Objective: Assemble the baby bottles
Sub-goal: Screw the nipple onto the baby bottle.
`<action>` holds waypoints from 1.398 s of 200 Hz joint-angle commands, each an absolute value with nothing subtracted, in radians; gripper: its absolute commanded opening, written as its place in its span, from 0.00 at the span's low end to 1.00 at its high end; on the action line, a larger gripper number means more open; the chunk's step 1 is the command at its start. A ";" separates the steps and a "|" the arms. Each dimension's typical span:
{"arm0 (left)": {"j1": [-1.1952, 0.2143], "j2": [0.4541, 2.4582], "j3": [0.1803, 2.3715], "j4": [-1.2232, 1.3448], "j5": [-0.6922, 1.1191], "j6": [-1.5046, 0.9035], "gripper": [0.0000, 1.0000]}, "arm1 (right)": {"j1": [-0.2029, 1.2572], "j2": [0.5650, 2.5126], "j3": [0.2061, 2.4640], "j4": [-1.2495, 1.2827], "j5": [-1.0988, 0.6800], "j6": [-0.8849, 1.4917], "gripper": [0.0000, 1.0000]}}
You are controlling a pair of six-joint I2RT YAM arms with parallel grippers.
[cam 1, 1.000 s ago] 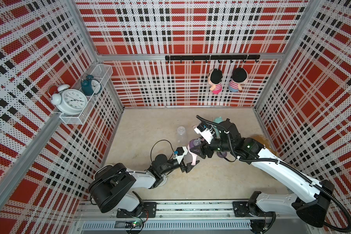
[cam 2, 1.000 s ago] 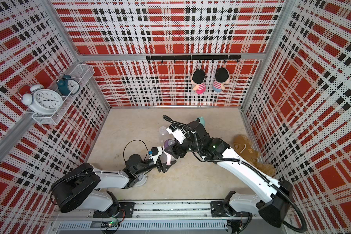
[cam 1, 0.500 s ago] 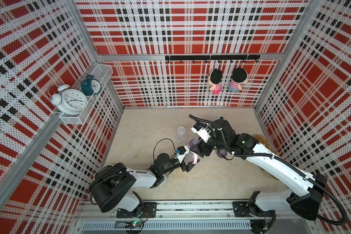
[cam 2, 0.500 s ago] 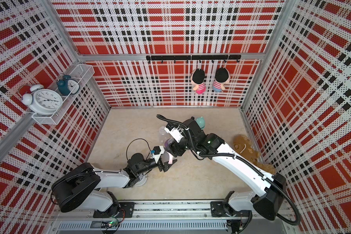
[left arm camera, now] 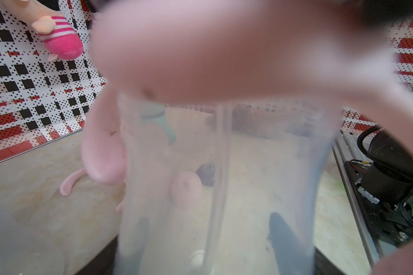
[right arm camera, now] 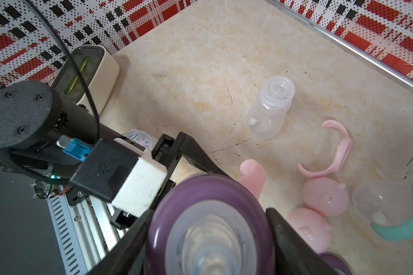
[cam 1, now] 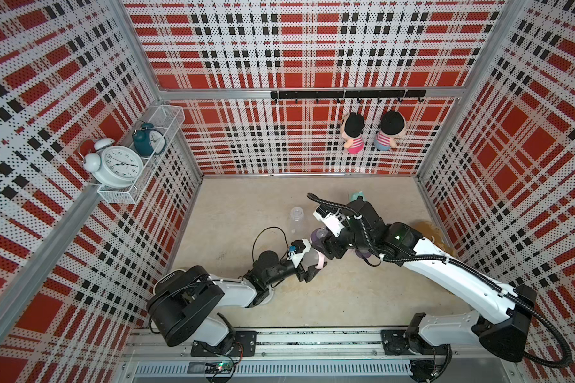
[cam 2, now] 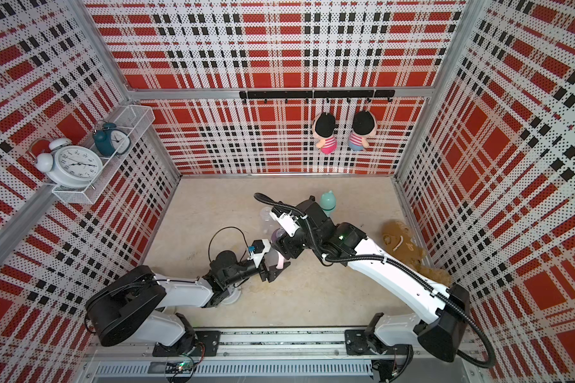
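Beige tabletop (cam 1: 346, 298): bottle (cam 1: 312, 256) clamped in left end effector (cam 1: 310, 270).

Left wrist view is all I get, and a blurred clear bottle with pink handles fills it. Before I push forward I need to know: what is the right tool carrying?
Observer: The right tool is closed on a purple nipple collar.
Operator: How near is that to my bottle?
Observer: In a top view the collar lies right beside the bottle that the left tool grips. I cannot tell whether they touch.
Operator: Anything else close by?
Observer: A second clear bottle stands upright on the table, apart from both tools.
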State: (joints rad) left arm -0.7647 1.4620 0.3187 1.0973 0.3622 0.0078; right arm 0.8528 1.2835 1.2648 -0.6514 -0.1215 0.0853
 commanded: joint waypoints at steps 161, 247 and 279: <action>-0.775 1.432 0.329 1.198 0.352 0.025 0.00 | 0.857 1.223 1.247 -0.598 -0.117 0.117 0.75; -0.776 1.431 0.325 1.196 0.351 0.029 0.00 | 0.856 1.240 1.315 -0.657 -0.134 0.097 0.83; -0.776 1.428 0.318 1.196 0.356 0.029 0.00 | 0.854 1.258 1.401 -0.754 -0.179 0.105 0.86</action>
State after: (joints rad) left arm -0.7696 1.4532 0.3187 1.1370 0.3546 0.0143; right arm 0.8543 1.2427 1.3258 -0.6697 -0.1375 0.1162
